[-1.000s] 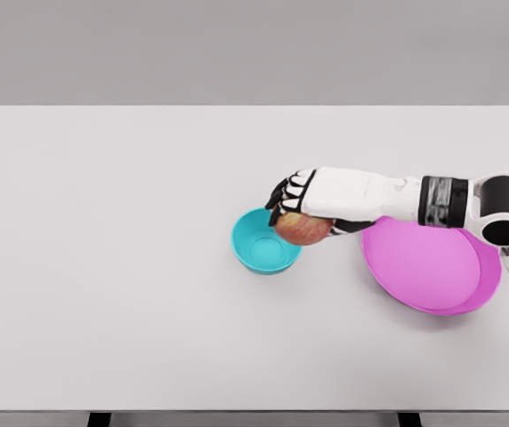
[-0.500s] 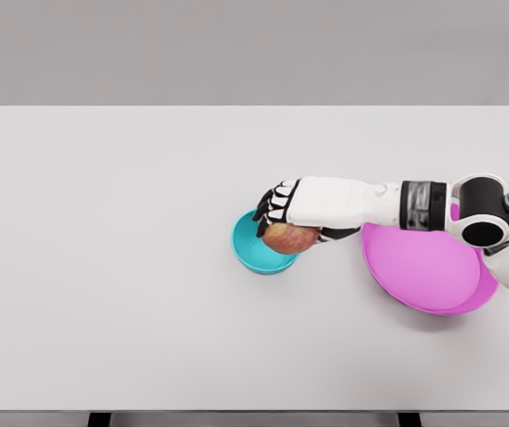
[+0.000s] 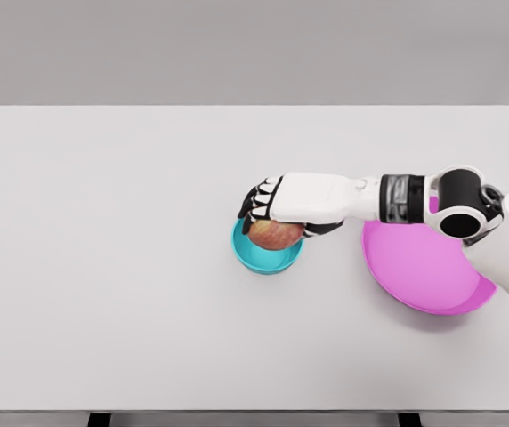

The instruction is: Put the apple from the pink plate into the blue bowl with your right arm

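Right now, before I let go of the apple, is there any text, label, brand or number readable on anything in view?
None: no text, label or number shows on the apple, the blue bowl, the pink plate, the right hand or the table.

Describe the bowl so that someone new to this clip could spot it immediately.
On the white table, look just right of centre, to the left of the large pink plate. There sits the small blue bowl, directly under the right hand, which grips the apple over it. It is much smaller and deeper than the plate, and turquoise rather than pink.
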